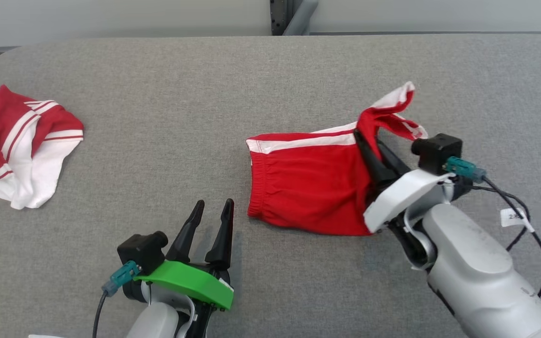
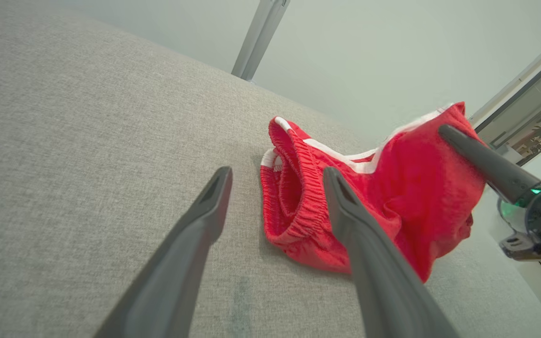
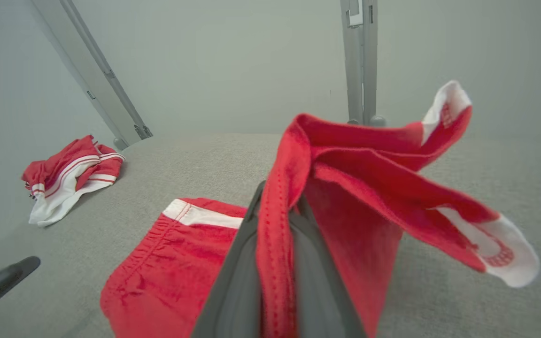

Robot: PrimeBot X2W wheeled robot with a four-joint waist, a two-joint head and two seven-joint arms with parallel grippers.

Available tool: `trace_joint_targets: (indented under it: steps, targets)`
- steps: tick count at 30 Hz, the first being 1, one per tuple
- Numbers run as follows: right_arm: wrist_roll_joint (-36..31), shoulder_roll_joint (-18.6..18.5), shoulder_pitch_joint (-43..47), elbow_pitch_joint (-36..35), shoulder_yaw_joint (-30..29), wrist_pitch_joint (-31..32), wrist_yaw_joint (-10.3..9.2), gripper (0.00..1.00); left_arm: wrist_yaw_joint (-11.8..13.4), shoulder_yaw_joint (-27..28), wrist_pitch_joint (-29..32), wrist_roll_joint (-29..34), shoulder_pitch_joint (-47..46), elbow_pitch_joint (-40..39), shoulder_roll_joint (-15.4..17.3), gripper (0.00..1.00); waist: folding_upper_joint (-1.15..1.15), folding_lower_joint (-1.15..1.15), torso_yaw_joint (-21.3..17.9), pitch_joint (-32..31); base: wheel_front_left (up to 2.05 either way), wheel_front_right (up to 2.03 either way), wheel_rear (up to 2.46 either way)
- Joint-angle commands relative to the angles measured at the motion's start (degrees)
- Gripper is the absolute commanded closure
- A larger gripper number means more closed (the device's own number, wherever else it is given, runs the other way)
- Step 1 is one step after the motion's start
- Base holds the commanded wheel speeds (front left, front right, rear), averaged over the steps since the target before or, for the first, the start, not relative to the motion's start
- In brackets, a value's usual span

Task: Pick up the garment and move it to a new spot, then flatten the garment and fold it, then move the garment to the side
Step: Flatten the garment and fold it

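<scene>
1. Bright, even, diffuse light from above on the grey woven fabric tabletop (image 1: pixel 158 94); crisp across the head view.
2. Soft, faint shadows under the crumpled red cloth shorts with white side stripes (image 1: pixel 308 188) and just beside the left gripper (image 1: pixel 213 206).
3. Wide-angle bending toward wrist-view edges, plain on the slanted grey metal posts (image 3: pixel 359 61).
4. Blurred up close in the right wrist view: lifted red hem, right gripper (image 3: pixel 280 199); hazy, pale wall behind.

Hem of red garment (image 3: pixel 355 188) tight between fingers of right tool (image 3: pixel 280 199), above grey table (image 3: pixel 204 164).
</scene>
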Motion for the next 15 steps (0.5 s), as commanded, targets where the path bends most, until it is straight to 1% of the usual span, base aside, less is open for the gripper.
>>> trace_joint_targets:
  steps: [1, 6, 11, 12, 13, 15]
  targets:
    - [-0.2, 0.6, -0.6, -0.5, 1.9, 0.0, -0.04, 1.00, 0.2, 0.1, 0.0, -0.5, 0.8, -0.1, 0.2, 0.00, 0.00, 0.00, 1.4, -0.6, 0.00, 0.00, 0.00]
    - [0.7, 3.0, -2.4, 0.4, 10.8, 0.9, -0.04, 1.00, 0.2, -0.4, 0.0, -1.1, 1.4, 0.1, 0.2, 0.00, 0.00, 0.00, 4.2, -1.0, 0.00, 0.00, 0.00]
    - [2.4, 5.2, -3.9, 4.9, 16.4, 1.9, -0.04, 1.00, 0.2, -0.9, 0.0, -1.3, 1.8, 0.3, 0.2, 0.00, 0.00, 0.00, 6.7, -0.7, 0.00, 0.00, 0.00]
    - [2.6, 5.5, -4.3, 6.1, 17.1, 2.0, -0.04, 0.57, 0.2, -1.0, 0.0, -1.3, 1.8, 0.3, 0.2, 0.00, 0.00, 0.00, 7.2, -0.7, 0.00, 0.00, 0.00]
    - [2.8, 5.8, -5.0, 7.0, 17.6, 1.8, -0.04, 0.00, 0.2, -1.0, 0.0, -1.4, 1.8, 0.3, 0.2, 0.00, 0.00, 0.00, 7.5, -0.6, 0.00, 0.00, 0.00]
    - [3.7, 6.3, -5.5, 8.5, 18.7, 1.4, -0.04, 0.00, 0.2, -0.8, 0.0, -1.5, 1.7, 0.1, 0.2, 0.00, 0.00, 0.00, 7.7, -0.4, 0.00, 0.00, 0.00]
